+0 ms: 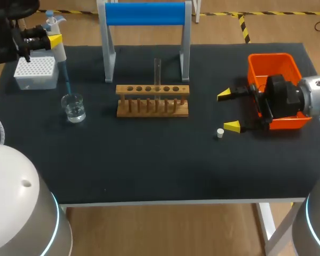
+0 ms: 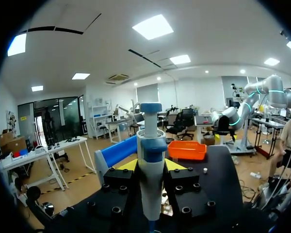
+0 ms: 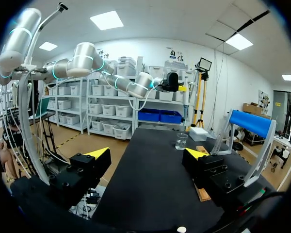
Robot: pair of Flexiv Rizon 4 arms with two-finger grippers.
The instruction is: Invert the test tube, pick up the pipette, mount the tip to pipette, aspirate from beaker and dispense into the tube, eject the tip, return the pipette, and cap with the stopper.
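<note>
1. Pipette point(image 1: 59, 53) hangs upright over the counter's point(image 1: 149, 160) far-left corner, gripped in the left jaws, its tip just above the beaker point(image 1: 73, 108).
2. Tube point(image 1: 157, 72) stands in the rack point(image 1: 152, 106) mid-counter; the near edge has open room.
3. Right jaws are spread wide and level, the stopper point(image 1: 220, 133) just beside them, the orange bin point(image 1: 274, 66) behind.

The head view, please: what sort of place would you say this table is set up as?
Probably a mock chemistry bench for robot pipetting: it holds a wooden test tube rack, a glass beaker of clear liquid and a pipette.
</note>
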